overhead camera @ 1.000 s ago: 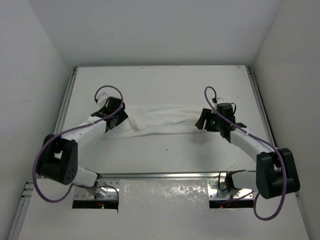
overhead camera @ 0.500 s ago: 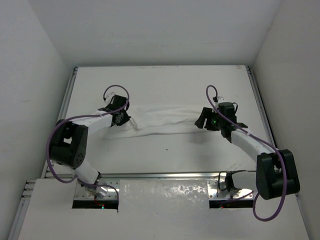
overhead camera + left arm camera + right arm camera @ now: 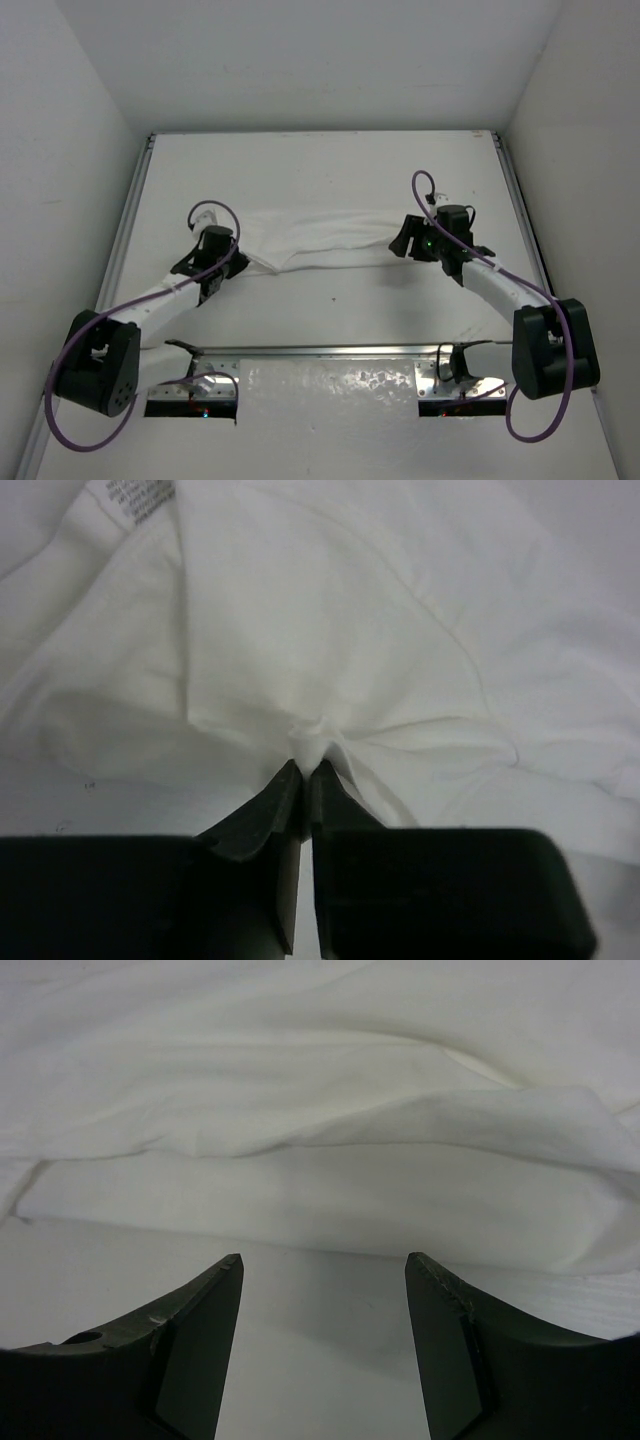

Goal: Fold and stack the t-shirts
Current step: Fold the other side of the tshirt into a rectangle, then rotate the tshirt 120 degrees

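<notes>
- Top external view: the white t-shirt (image 3: 320,235) lies as a long, rumpled band across the middle of the white table (image 3: 330,165), stretched between the two tools.
- Its one end meets the tip of the left gripper (image 3: 232,262). Its other end lies just in front of the right gripper (image 3: 400,243).
- From this height I cannot tell how either pair of jaws stands. Both arms reach forward and inward from their bases, each with a purple cable (image 3: 215,180) looping above the wrist.
- Left wrist view: the left gripper (image 3: 305,770) has its jaws pressed together on a small pinch of t-shirt (image 3: 330,630) cloth. A little peak of fabric bunches up right at the fingertips (image 3: 285,785).
- Creases fan out from that pinch, ahead of the tool and to both sides. Further ahead and to the tool's left, a ribbed band of the garment runs past a printed label (image 3: 140,495) at the frame's top edge; its text is too blurred to read.
- Right wrist view: the right gripper (image 3: 323,1260) stands wide apart, with nothing between the two dark fingers (image 3: 200,1330).
- Bare table (image 3: 320,1360) shows in the gap. The t-shirt (image 3: 320,1160) lies just ahead of the tips, apart from them, its near edge running crosswise in front of the tool.
- Beyond that edge the cloth rises in soft layered folds that fill the whole upper part of the view.
</notes>
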Controlling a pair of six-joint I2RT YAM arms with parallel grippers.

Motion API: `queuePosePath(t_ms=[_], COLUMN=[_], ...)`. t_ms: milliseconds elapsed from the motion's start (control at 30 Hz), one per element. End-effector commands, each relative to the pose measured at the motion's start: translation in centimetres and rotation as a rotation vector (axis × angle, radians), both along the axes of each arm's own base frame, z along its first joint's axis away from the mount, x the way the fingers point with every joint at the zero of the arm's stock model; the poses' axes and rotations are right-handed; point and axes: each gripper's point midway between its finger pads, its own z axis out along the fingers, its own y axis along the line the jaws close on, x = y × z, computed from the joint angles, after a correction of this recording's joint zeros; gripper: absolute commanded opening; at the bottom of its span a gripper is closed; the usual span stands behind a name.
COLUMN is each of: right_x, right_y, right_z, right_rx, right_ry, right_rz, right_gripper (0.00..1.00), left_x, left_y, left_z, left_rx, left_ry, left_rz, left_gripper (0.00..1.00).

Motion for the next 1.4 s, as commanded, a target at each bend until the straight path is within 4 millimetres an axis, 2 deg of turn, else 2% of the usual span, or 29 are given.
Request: queuePosePath(t_ms=[0,33,67,167,200,300,400,433,467,500,533,567,600,633,700,733,767,800,833,867,900,967,1000,1100,1133,1200,1267,1300,1367], right_x=[0.6,0.6,0.6,0.6,0.5,0.5,0.5,0.6,0.6,0.8,0.9,0.4,0.9,0.8,1.2,1.5,1.6,2.2,2.0,2.5,2.7,3.1,3.4,4.5,4.9,5.1,5.6,5.5,5.3], right_y=[0.5,0.5,0.4,0.5,0.5,0.8,1.7,2.0,2.3,1.9,1.3,0.4,-1.1,-1.9,-2.4,-3.1,-3.7,-4.1,-5.2,-5.9,-6.7,-8.1,-9.1,-9.9,-11.4,-12.8,-12.8,-13.0,-12.1], right_z=[1.3,1.3,1.3,1.3,1.3,1.3,1.4,1.5,1.5,1.3,1.0,0.3,0.3,0.2,0.3,0.1,-0.1,0.3,-0.5,-0.2,-0.5,-0.6,-0.6,-0.8,-0.9,-1.3,-1.7,-2.0,-2.6], right_rx=[0.023,0.023,0.025,0.027,0.028,0.039,0.072,0.081,0.090,0.071,0.049,0.014,-0.040,-0.052,-0.057,-0.066,-0.079,-0.085,-0.116,-0.130,-0.136,-0.153,-0.163,-0.201,-0.236,-0.261,-0.228,-0.208,-0.154], right_ry=[-0.053,-0.055,-0.056,-0.053,-0.051,-0.044,-0.033,-0.033,-0.026,-0.006,0.004,0.047,0.045,0.057,0.063,0.070,0.083,0.083,0.129,0.128,0.144,0.159,0.164,0.165,0.174,0.186,0.198,0.215,0.241], right_rz=[0.012,0.012,0.010,0.012,0.012,0.022,0.069,0.086,0.097,0.068,0.037,-0.005,-0.075,-0.101,-0.113,-0.137,-0.158,-0.172,-0.214,-0.239,-0.269,-0.335,-0.367,-0.381,-0.429,-0.471,-0.468,-0.468,-0.433], right_gripper=[0.65,0.65,0.65,0.66,0.66,0.66,0.66,0.66,0.66,0.66,0.67,0.69,0.72,0.77,0.82,0.86,0.91,0.92,0.92,0.92,0.92,0.92,0.92,0.92,0.92,0.93,0.93,0.93,0.93], left_x=[-0.2,-1.1,-2.2,-3.7,-3.7,-3.2,-0.8,-0.1,0.0,1.1,1.5,2.0,3.1,3.2,5.0,5.3,6.5,6.6,7.0,7.6,7.7,9.0,9.0,10.1,10.3,10.5,10.6,10.4,10.5], left_y=[-1.5,-1.2,-0.9,0.0,0.3,1.3,1.1,1.0,1.1,0.9,1.8,2.3,2.7,4.0,4.6,5.5,5.9,6.4,7.3,7.7,8.5,8.4,8.6,8.9,9.1,9.4,9.2,9.0,8.8], left_z=[0.6,-0.2,-1.1,-1.8,-1.2,0.5,3.1,3.4,2.1,3.3,2.3,2.2,2.9,1.4,1.8,0.6,1.3,1.3,0.9,0.8,-0.7,-1.2,-2.2,-2.1,-2.2,-2.8,-3.2,-4.1,-4.9], left_rx=[-0.060,-0.056,-0.045,-0.023,-0.017,0.001,-0.009,-0.011,0.010,0.005,0.047,0.042,0.043,0.059,0.044,0.046,0.046,0.063,0.085,0.096,0.094,0.072,0.079,0.086,0.088,0.088,0.081,0.076,0.061], left_ry=[-0.055,-0.010,0.040,0.095,0.073,0.015,-0.051,-0.049,0.024,0.022,0.060,0.068,0.058,0.123,0.125,0.168,0.154,0.161,0.167,0.168,0.213,0.232,0.260,0.255,0.258,0.271,0.292,0.313,0.314], left_rz=[-0.064,-0.051,-0.046,-0.010,0.001,0.054,0.083,0.088,0.100,0.118,0.168,0.230,0.264,0.306,0.332,0.345,0.357,0.371,0.389,0.378,0.390,0.372,0.372,0.369,0.368,0.365,0.350,0.340,0.329], left_gripper=[0.09,0.17,0.35,0.67,0.69,0.72,0.69,0.68,0.68,0.68,0.69,0.69,0.69,0.69,0.69,0.70,0.70,0.72,0.73,0.74,0.74,0.74,0.74,0.75,0.75,0.76,0.76,0.76,0.75])
